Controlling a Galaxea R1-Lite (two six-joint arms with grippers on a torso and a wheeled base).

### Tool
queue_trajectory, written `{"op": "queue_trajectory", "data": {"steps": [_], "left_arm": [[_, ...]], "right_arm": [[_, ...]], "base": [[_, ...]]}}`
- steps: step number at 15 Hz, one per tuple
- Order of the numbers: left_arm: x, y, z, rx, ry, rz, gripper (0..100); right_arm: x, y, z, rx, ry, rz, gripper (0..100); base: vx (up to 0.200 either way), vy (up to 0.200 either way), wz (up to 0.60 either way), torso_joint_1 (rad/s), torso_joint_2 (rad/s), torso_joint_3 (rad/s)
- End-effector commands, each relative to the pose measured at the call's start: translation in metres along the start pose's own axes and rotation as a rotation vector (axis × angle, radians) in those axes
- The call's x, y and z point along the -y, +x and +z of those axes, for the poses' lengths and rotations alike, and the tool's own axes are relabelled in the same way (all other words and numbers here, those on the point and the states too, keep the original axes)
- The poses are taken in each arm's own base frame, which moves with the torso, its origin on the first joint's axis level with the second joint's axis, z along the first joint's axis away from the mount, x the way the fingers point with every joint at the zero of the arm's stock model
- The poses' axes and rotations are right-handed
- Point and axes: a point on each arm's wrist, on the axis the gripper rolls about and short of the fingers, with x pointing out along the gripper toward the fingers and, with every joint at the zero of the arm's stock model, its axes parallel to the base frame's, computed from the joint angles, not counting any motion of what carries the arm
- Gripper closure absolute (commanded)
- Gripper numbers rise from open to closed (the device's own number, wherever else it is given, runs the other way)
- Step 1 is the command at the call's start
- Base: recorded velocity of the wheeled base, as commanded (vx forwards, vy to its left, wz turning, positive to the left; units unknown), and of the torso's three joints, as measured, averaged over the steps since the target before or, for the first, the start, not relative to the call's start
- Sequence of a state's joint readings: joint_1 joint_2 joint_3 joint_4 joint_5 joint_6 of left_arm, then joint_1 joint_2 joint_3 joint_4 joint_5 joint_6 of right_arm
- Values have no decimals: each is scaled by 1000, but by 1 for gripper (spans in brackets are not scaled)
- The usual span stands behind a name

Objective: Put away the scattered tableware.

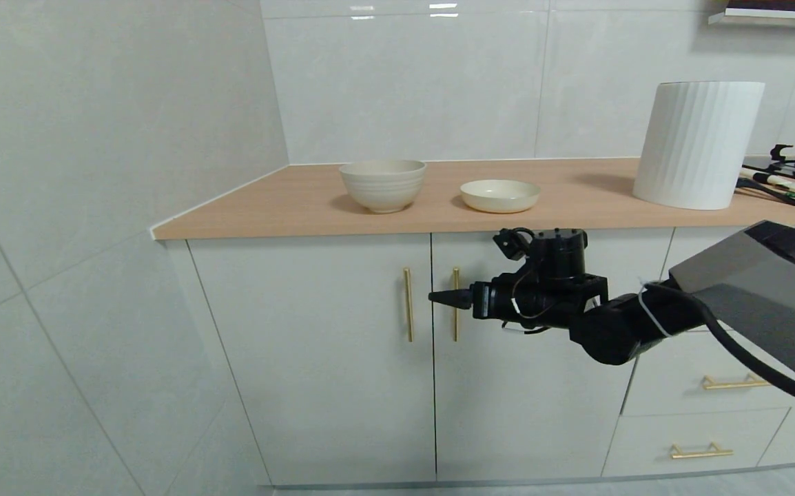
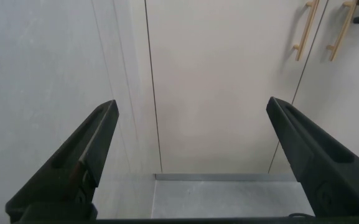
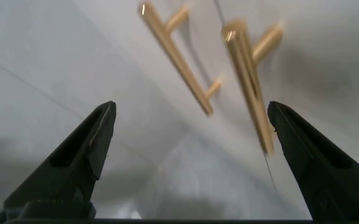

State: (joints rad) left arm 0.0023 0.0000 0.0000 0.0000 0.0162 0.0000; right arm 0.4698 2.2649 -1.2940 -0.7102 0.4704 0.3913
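On the wooden counter (image 1: pixel 301 207) stand a beige ribbed bowl (image 1: pixel 382 184) and, to its right, a shallow cream dish (image 1: pixel 499 195). My right gripper (image 1: pixel 442 297) hovers below the counter edge, level with the cabinet doors, its tip just in front of the right door's gold handle (image 1: pixel 455 313). Seen from the right wrist, the right gripper (image 3: pixel 191 109) is open, with two gold handles (image 3: pixel 251 87) ahead of it and nothing between the fingers. My left gripper (image 2: pixel 191 107) is open and empty, low down and facing the cabinet front (image 2: pixel 223 93).
A tall white ribbed container (image 1: pixel 699 143) stands at the counter's right, with several utensils (image 1: pixel 790 180) lying beyond it. The left door's handle (image 1: pixel 408 314) is beside the right one. Drawers with gold pulls (image 1: pixel 735 382) are at the lower right. A tiled wall (image 1: pixel 94 207) closes the left side.
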Motion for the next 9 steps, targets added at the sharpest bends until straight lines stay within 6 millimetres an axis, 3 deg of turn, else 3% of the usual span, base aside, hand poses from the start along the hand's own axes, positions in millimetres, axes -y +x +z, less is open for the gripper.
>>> {"op": "queue_trajectory", "data": {"steps": [1,9], "left_arm": [[0,0,0,0,0,-2,0],[0,0,0,0,0,-2,0]], "right_arm": [[9,10,-11,2,27,1,0],[15,17,-17,6,66,5,0]], "base": [[0,0,0,0,0,0],[0,0,0,0,0,0]]}}
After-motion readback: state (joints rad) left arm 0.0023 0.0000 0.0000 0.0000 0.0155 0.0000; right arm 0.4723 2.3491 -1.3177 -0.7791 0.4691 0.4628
